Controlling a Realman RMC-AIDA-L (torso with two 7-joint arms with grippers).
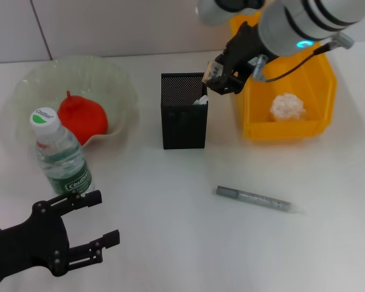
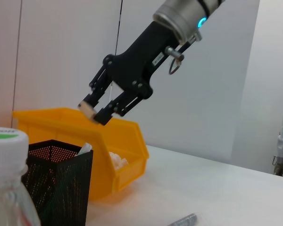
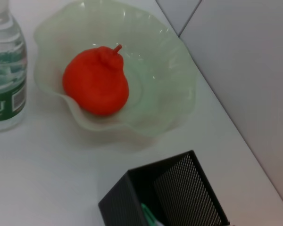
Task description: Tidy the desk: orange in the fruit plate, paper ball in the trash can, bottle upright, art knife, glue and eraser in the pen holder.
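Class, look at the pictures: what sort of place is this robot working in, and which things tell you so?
Probably a staged desk in a lab: a plain white tabletop against bare wall panels, with a black mesh pen holder, a yellow plastic bin and a grey art knife.

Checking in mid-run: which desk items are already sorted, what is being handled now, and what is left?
Done: the orange fruit sits in the pale green glass plate, the white paper ball in the yellow bin, the clear water bottle stands upright. In hand: the right hand grips a small beige eraser above the black mesh pen holder. Left: the grey art knife lies on the desk. The left hand idles.
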